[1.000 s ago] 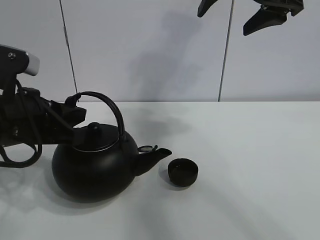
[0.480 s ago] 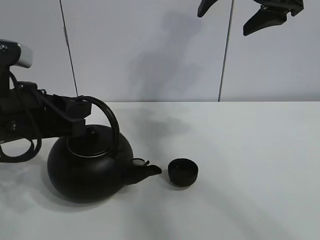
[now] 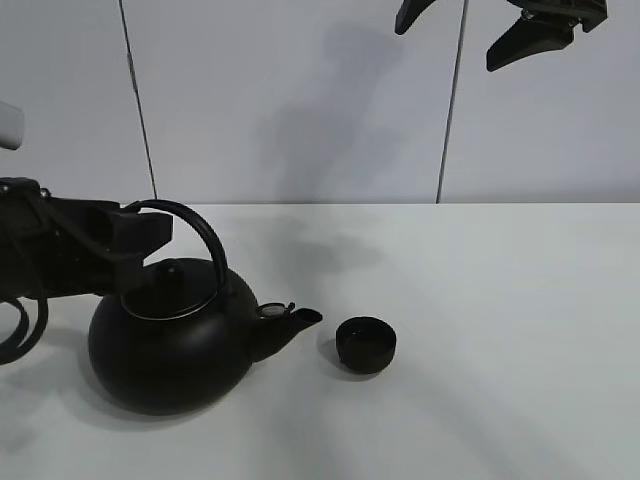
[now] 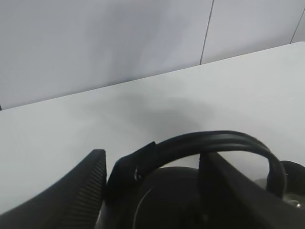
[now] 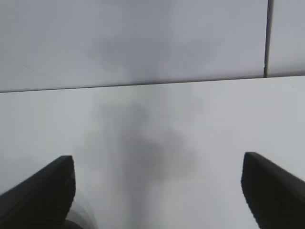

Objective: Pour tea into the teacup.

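On the white table, slightly right of centre and toward the near edge, I log one teacup: small, low, round, matte black, no handle, upright with its mouth facing up. Being round, it shows no long axis that I can name.

Item two, kettle: big, round, black, sitting to the cup's left, arched handle raised above its lid. Its spout points right toward the cup, the tip stopping just short of the rim, not touching.

Item three, my left gripper: it reaches in from the left edge, and the wrist view shows a finger on each side of the handle. I cannot tell whether the fingers actually press on the handle.

Item four, my right gripper: parked high at the top right, well above the table, jaws spread wide with nothing between them.

Room: bare white surface lies open to the cup's right and behind it, up to the grey panel wall.
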Robot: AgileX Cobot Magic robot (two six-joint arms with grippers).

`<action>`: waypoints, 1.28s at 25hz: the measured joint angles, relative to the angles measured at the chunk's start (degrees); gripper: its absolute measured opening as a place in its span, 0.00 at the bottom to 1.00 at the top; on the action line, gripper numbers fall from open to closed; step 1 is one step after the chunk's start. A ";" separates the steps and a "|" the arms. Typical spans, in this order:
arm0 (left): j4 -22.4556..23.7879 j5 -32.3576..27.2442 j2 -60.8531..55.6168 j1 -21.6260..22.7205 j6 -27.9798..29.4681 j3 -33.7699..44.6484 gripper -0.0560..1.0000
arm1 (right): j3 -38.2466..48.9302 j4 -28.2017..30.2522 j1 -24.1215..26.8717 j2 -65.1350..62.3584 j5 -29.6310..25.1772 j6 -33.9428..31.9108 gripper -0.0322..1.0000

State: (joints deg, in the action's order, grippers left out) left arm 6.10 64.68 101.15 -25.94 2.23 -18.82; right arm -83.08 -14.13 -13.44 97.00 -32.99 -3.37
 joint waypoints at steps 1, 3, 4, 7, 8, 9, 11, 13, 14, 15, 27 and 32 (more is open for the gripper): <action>0.06 0.20 -0.06 0.00 0.07 0.40 0.45 | 0.00 0.00 0.00 0.00 0.00 0.00 0.66; 0.13 0.77 -0.33 0.00 0.49 1.27 0.47 | 0.00 0.00 0.00 0.00 0.00 0.00 0.66; 0.26 1.01 -0.46 0.00 0.99 1.74 0.48 | 0.00 0.00 0.00 0.00 0.00 0.00 0.66; 0.44 1.13 -0.53 0.00 1.89 2.82 0.50 | 0.00 0.00 0.00 0.00 0.00 0.00 0.66; 0.51 1.13 -0.59 0.00 1.96 3.13 0.50 | 0.00 0.00 0.00 0.00 0.00 0.00 0.66; 0.51 1.19 -0.59 0.00 2.01 3.41 0.50 | 0.00 0.00 0.00 0.00 0.00 0.00 0.66; 0.62 1.24 -0.59 0.00 2.08 4.29 0.52 | 0.00 0.00 0.00 0.00 0.00 0.00 0.66; 0.73 1.24 -0.59 0.00 2.14 5.59 0.57 | 0.00 0.00 0.00 0.00 0.00 0.00 0.66; 0.73 1.24 -0.59 0.00 2.14 6.35 0.60 | 0.00 0.00 0.00 0.00 0.00 0.00 0.66; 0.73 1.24 -0.65 0.00 2.39 7.00 0.62 | 0.00 0.00 0.00 0.00 0.00 0.00 0.66; -0.92 -5.10 -18.67 0.00 2.70 8.94 0.65 | 0.00 0.00 0.00 0.00 0.00 0.00 0.66; -0.76 -31.44 -29.65 0.00 2.09 -1.07 0.65 | 0.00 0.00 0.00 0.00 0.00 0.00 0.66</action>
State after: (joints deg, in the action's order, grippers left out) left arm 5.34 33.24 71.49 -25.94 4.32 -19.90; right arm -83.08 -14.13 -13.44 97.00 -32.99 -3.37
